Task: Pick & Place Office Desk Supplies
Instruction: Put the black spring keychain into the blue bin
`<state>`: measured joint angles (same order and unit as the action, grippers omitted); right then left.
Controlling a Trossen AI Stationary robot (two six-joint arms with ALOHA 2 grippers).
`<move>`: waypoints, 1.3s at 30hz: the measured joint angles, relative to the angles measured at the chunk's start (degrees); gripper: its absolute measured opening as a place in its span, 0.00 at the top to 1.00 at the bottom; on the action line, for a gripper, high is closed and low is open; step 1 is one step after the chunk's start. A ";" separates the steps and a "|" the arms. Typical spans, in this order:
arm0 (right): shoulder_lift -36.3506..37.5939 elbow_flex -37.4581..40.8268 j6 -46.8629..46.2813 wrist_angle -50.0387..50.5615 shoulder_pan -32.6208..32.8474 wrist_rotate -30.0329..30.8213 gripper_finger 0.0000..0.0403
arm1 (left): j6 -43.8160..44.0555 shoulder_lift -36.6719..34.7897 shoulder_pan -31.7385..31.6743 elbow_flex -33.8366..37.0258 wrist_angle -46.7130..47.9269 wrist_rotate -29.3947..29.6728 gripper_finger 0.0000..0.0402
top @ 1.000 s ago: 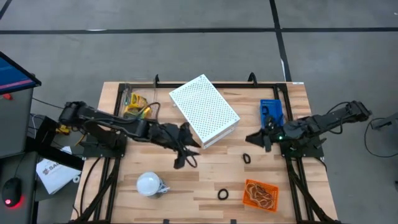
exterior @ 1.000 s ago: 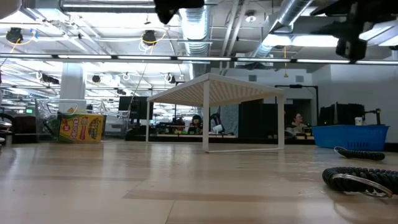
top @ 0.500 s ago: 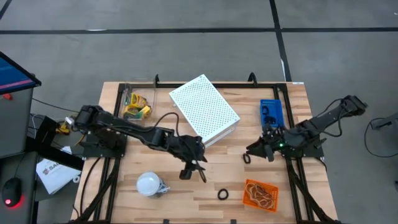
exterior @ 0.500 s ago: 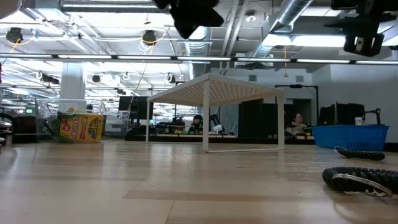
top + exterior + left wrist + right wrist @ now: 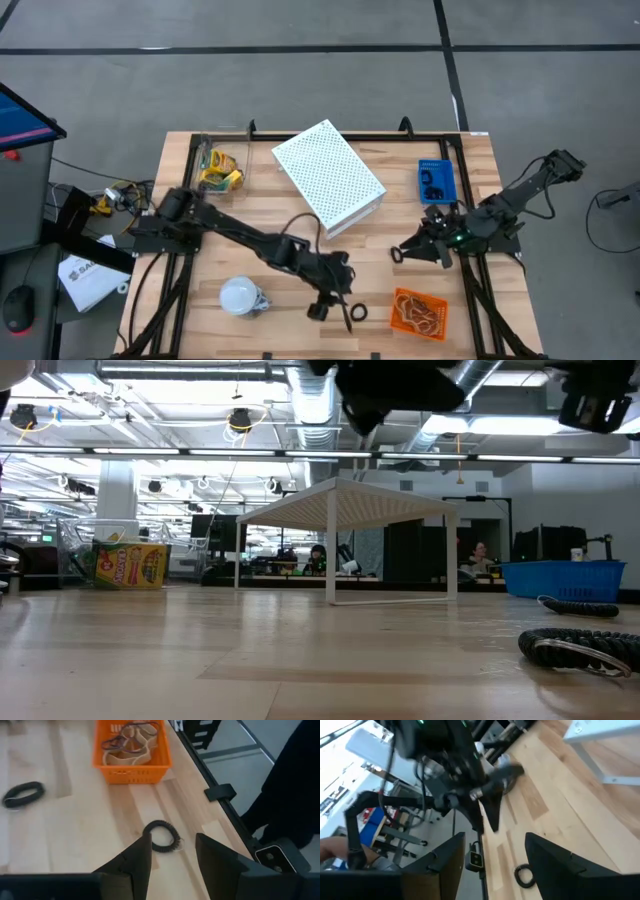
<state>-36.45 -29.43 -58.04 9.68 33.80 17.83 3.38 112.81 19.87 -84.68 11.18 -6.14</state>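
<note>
My left gripper (image 5: 335, 305) (image 5: 172, 840) is open and hovers near the table's near edge, just left of a small black ring (image 5: 358, 313) (image 5: 161, 836) that lies flat on the wood ahead of its fingertips. My right gripper (image 5: 400, 252) (image 5: 495, 840) is open too and hangs over a second black ring (image 5: 397, 255) (image 5: 524, 875). Tan rubber-band loops fill the orange basket (image 5: 418, 312) (image 5: 132, 745). Yellow-and-green crayon boxes (image 5: 220, 168) (image 5: 130, 565) stand in a clear bin at the far left.
The big white perforated box (image 5: 328, 178) stands mid-table at the far side. A blue basket (image 5: 435, 182) with black items sits far right. A white bulb-like object (image 5: 240, 296) lies near the left front. The table's near edge with its black frame (image 5: 220, 792) runs close by the left gripper.
My left arm has swept from beside the white box toward the table's near right, stopping by the black ring next to the orange basket. My right gripper has moved a little toward the near edge, over the other black ring.
</note>
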 joint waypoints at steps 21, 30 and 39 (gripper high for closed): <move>1.25 0.00 7.06 -8.57 -0.13 0.21 0.50 | -3.22 18.36 2.61 -9.22 -1.88 6.41 0.70; 1.21 0.02 7.06 -8.25 -0.13 0.25 0.50 | -1.73 20.13 2.52 -9.21 -5.33 10.40 0.70; 1.23 0.02 7.06 -7.98 -0.13 0.31 0.50 | 0.29 20.18 2.47 -8.17 -6.51 10.71 0.71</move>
<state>-35.22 -29.41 -50.98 1.69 33.67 18.14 3.67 132.99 22.35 -92.85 4.67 4.56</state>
